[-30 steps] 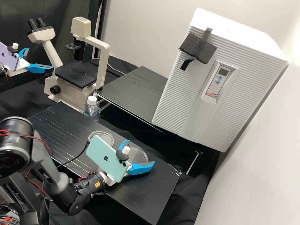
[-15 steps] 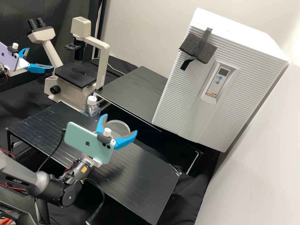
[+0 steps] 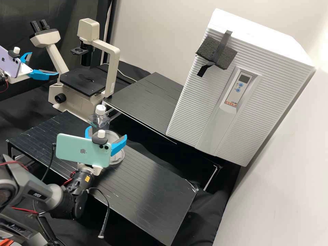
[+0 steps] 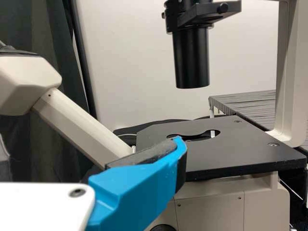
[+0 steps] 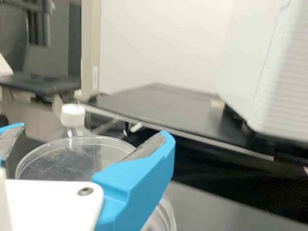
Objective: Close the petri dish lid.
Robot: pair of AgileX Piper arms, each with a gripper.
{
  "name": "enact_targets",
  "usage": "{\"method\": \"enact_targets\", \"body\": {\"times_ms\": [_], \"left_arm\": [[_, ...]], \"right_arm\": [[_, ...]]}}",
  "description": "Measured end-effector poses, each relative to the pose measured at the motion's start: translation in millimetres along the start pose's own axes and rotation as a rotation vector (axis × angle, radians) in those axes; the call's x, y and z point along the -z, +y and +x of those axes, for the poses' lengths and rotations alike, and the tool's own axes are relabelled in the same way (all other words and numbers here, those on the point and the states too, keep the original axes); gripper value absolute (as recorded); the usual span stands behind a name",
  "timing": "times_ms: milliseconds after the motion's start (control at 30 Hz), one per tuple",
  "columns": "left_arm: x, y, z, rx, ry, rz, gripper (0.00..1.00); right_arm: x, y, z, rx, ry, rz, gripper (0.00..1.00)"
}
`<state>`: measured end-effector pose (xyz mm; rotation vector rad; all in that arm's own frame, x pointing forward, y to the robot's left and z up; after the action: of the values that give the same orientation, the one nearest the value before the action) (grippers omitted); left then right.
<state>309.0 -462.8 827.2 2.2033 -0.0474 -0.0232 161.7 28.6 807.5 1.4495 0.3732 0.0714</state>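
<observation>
Our right white, blue-fingered pincer (image 3: 107, 132) pinches the clear round plastic lid (image 5: 62, 161), broad face up, above the clear dish (image 3: 119, 158), both partly hidden. Our left pincer (image 3: 44, 63) stands spread, far left.

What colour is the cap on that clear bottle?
The cap is white; the high view shows it best.

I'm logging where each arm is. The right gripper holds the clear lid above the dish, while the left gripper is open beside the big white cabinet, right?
Wrong place for the left gripper: the high view shows it open beside the microscope. The right gripper does hold the clear lid above the dish.
</observation>
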Motion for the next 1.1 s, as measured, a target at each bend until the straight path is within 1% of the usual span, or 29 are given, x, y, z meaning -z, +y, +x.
{"method": "enact_targets", "body": {"times_ms": [67, 100, 133, 200, 300, 433, 500, 600, 867, 1100], "left_arm": [[0, 0.0, 0, 0.0, 0.0, 0.0, 1.0], [0, 0.0, 0, 0.0, 0.0, 0.0, 1.0], [0, 0.0, 0, 0.0, 0.0, 0.0, 1.0], [0, 0.0, 0, 0.0, 0.0, 0.0, 1.0], [0, 0.0, 0, 0.0, 0.0, 0.0, 1.0], [0, 0.0, 0, 0.0, 0.0, 0.0, 1.0], [0, 0.0, 0, 0.0, 0.0, 0.0, 1.0], [0, 0.0, 0, 0.0, 0.0, 0.0, 1.0], [0, 0.0, 0, 0.0, 0.0, 0.0, 1.0], [0, 0.0, 0, 0.0, 0.0, 0.0, 1.0]], "right_arm": [[-2, -2, 1, 0.013, -0.009, -0.002, 0.0], [-3, -2, 2, 0.013, -0.005, 0.002, 0.0], [-4, -2, 2, 0.01, -0.003, -0.004, 0.0], [-6, -1, 1, 0.006, -0.005, -0.004, 0.0], [-9, 2, -2, -0.003, -0.017, -0.019, 0.0], [-11, 5, -4, -0.02, -0.03, -0.008, 0.0], [-11, 6, -6, -0.024, -0.033, -0.017, 0.0], [-11, 7, -7, -0.017, -0.034, -0.028, 0.0], [-14, 9, -14, 0.003, -0.039, -0.006, 0.0], [-14, 11, -25, 0.032, -0.064, -0.021, 0.0]]}}
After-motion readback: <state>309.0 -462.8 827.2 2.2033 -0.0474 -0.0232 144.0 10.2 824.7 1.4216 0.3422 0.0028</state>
